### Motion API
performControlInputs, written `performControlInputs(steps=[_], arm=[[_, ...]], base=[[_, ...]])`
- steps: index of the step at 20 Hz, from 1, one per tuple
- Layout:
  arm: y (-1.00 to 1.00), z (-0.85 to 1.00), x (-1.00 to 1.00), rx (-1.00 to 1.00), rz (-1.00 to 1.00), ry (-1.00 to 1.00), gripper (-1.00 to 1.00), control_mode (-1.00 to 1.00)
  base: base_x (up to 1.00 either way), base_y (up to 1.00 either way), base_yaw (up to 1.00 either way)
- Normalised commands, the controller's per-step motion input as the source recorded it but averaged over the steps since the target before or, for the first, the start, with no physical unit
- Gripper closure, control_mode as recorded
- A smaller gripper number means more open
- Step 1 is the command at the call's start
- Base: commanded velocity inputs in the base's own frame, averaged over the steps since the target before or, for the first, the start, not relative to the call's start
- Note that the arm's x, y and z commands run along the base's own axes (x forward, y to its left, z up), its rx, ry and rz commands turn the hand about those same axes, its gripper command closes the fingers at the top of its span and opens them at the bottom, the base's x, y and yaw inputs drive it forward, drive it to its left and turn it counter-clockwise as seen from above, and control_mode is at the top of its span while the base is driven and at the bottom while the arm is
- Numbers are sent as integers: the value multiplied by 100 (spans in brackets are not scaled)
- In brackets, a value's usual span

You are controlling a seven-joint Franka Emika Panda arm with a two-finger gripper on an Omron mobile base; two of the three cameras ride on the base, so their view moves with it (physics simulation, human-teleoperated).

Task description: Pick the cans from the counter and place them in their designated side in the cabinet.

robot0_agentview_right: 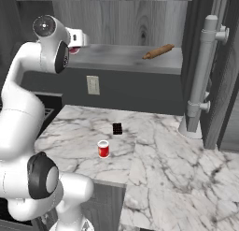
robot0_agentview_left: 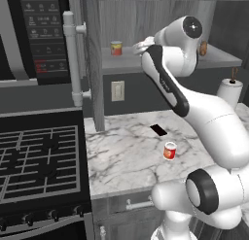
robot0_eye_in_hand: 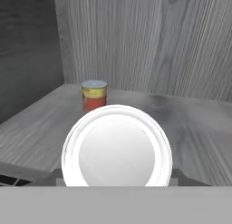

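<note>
Cabinet shelf (robot0_eye_in_hand: 41, 128), gripper (robot0_agentview_right: 79, 38) gripping can (robot0_eye_in_hand: 117, 148) near shelf edge

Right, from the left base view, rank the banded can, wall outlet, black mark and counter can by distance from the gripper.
The gripper holds a red can at the shelf.
1. banded can: on the shelf, beside the gripper.
2. wall outlet: below the shelf.
3. black mark: on the counter.
4. counter can: nearer the counter's front.
</note>
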Motion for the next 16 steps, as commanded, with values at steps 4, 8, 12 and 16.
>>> performControlInputs(steps=[4, 8, 12, 16], arm=[[0, 0, 35, 0, 0, 1, 100, -100], [1, -2, 31, 0, 0, 0, 100, -100], [1, -8, 27, 0, 0, 0, 100, -100], [2, -12, 23, 0, 0, 0, 100, -100]], base=[[0, 0, 0], [0, 0, 0], [0, 0, 0], [0, 0, 0]])
